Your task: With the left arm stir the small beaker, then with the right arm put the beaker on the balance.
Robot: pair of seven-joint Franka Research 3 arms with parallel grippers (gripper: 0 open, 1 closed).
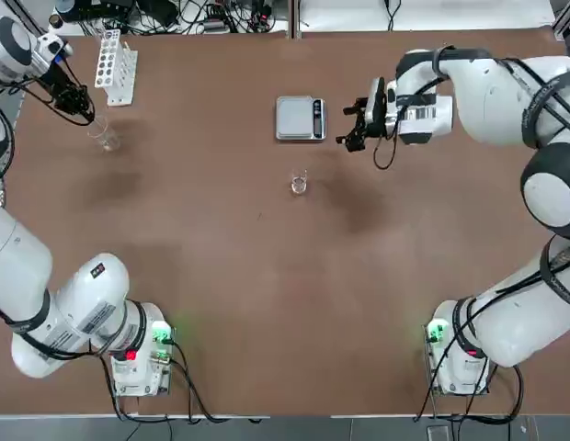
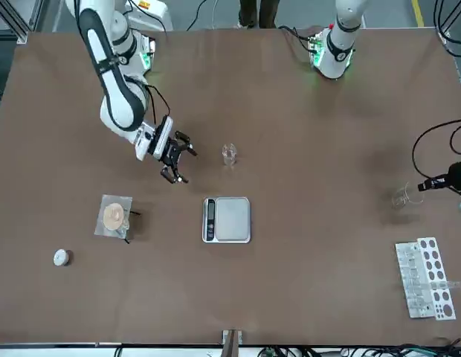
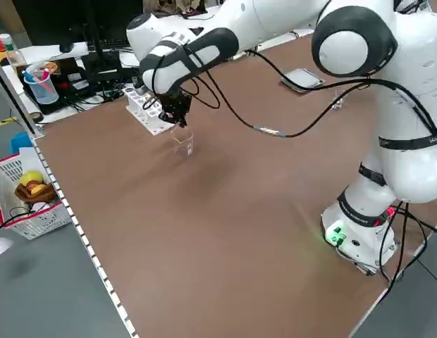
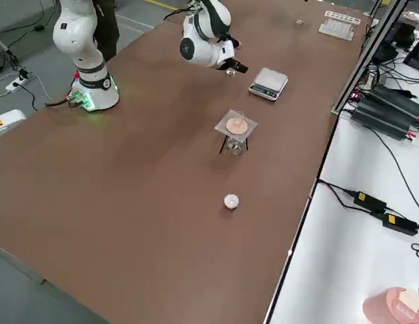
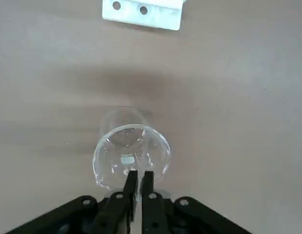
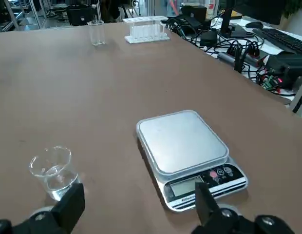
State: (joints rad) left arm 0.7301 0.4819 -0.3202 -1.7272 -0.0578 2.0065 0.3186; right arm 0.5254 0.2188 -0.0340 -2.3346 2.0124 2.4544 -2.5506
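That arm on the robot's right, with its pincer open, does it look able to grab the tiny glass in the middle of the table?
Probably yes. The right pincer hangs open close to the tiny glass, with only bare table between them. The scale sits off to one side, out of the way.

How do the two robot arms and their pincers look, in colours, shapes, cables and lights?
Both arms are glossy white with rounded segments and dark grey joint rings. The left pincer and the right pincer are black, each with two slim fingers. Loose black cables run along the forearms to the wrists. Each round white base shows a green light; the left base also shows a small red one, and carries a black label nearby.
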